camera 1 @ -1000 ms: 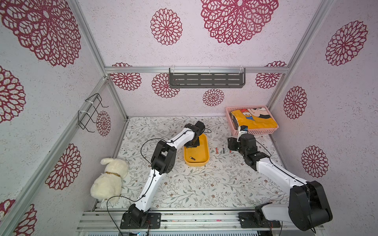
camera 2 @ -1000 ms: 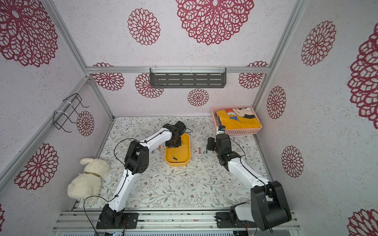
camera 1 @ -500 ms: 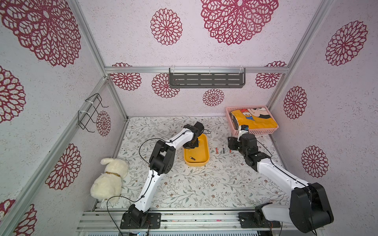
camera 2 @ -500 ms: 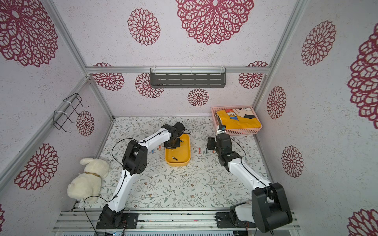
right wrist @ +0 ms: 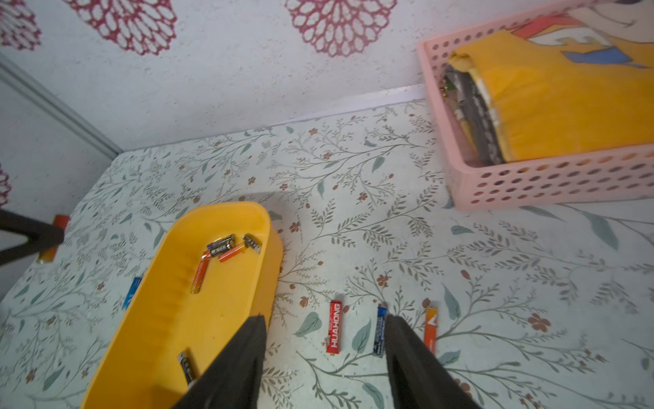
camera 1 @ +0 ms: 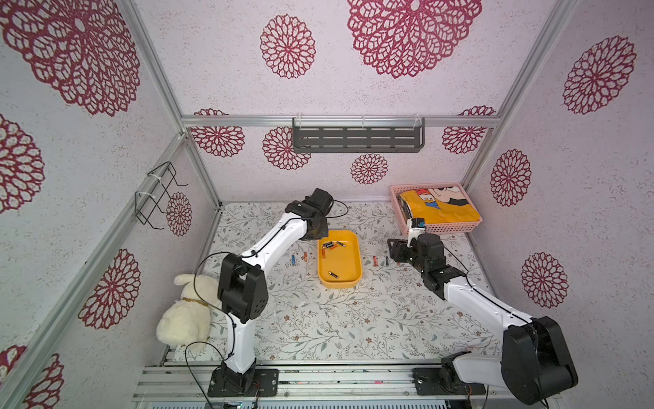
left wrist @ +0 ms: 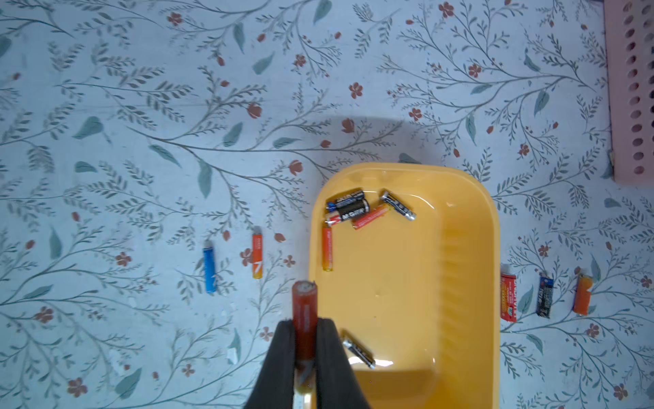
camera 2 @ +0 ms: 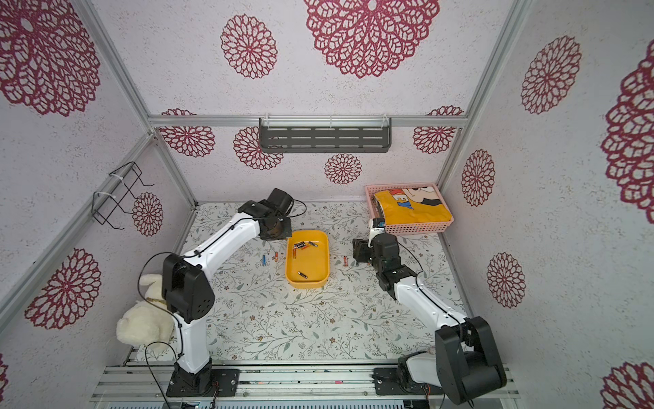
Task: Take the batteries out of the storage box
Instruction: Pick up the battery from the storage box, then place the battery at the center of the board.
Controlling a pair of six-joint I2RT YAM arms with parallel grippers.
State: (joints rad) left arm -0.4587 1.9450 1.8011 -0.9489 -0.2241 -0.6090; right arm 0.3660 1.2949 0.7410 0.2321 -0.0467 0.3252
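The yellow storage box lies mid-table with several batteries bunched at its far end and one black battery near its front. My left gripper hangs over the box's far left corner, shut on a red-orange battery. To the left of the box lie a blue battery and an orange battery. My right gripper stands open, held well above the table, near a red battery, a blue battery and an orange battery lying to the right of the box.
A pink lattice basket with a yellow cloth stands at the back right corner. A white plush toy sits at the left edge. A grey shelf hangs on the back wall, a wire rack on the left wall.
My left gripper has shut on a red-orange battery and drifted left, off the box's far end. The right gripper's jaws have spread wider.
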